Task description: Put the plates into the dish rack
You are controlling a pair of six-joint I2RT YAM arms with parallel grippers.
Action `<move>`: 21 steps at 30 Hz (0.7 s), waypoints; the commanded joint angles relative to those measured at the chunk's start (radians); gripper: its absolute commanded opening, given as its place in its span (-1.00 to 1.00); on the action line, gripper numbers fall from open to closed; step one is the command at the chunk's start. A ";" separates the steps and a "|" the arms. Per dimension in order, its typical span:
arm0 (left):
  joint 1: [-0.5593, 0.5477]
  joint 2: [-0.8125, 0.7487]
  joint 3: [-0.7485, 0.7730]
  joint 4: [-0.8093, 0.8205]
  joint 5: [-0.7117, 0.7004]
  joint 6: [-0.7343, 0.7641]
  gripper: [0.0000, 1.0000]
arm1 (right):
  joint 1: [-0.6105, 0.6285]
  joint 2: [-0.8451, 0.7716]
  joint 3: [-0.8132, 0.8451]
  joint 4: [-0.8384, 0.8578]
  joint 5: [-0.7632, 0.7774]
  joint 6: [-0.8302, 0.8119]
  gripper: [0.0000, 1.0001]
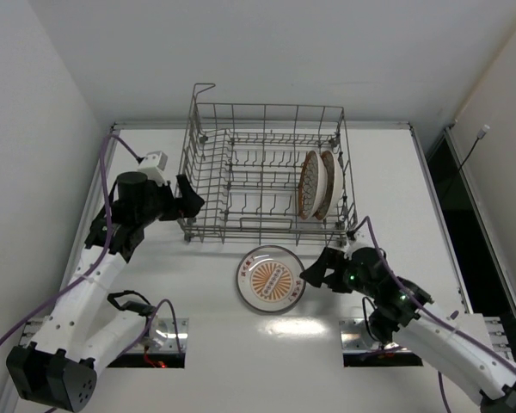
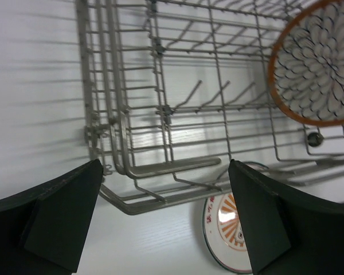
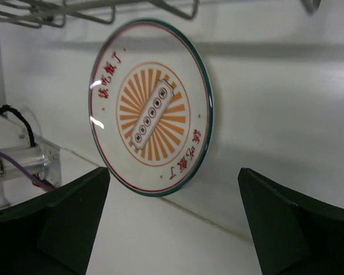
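Note:
The grey wire dish rack (image 1: 208, 176) stands at the back of the table. Two brown-rimmed floral plates (image 1: 312, 185) stand upright in its right end; one shows in the left wrist view (image 2: 318, 63). The sunburst plate (image 1: 270, 279) lies flat on the table in front of the rack, also in the right wrist view (image 3: 151, 109) and the left wrist view (image 2: 221, 229). My left gripper (image 1: 189, 200) is open and empty at the rack's left near corner (image 2: 126, 189). My right gripper (image 1: 314, 274) is open and empty just right of the sunburst plate.
Two metal mounting plates (image 1: 168, 331) lie at the near edge by the arm bases. A raised rail (image 1: 426, 163) borders the table's right side, and white walls enclose the back and left.

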 commanded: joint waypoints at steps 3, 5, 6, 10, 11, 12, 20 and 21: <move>-0.011 -0.070 -0.081 0.111 0.188 0.027 0.83 | -0.025 -0.083 -0.300 0.426 -0.200 0.296 0.75; -0.011 -0.071 -0.081 0.121 0.188 0.027 0.83 | -0.025 -0.084 -0.348 0.446 -0.200 0.305 0.75; -0.011 -0.071 -0.092 0.122 0.188 0.027 0.83 | -0.036 -0.070 -0.357 0.455 -0.191 0.305 0.75; -0.011 -0.035 -0.092 0.122 0.163 0.027 0.83 | -0.056 0.048 -0.393 0.515 -0.190 0.305 0.78; -0.011 -0.035 -0.092 0.122 0.163 0.027 0.83 | -0.056 0.080 -0.393 0.581 -0.190 0.305 0.73; -0.011 -0.025 -0.092 0.122 0.163 0.017 0.83 | -0.056 0.115 -0.393 0.612 -0.200 0.305 0.69; -0.011 -0.034 -0.081 0.117 0.085 0.026 0.83 | -0.074 0.484 -0.345 0.748 -0.233 0.276 0.29; -0.011 -0.034 -0.081 0.117 0.085 0.026 0.83 | -0.074 0.504 -0.345 0.776 -0.233 0.276 0.29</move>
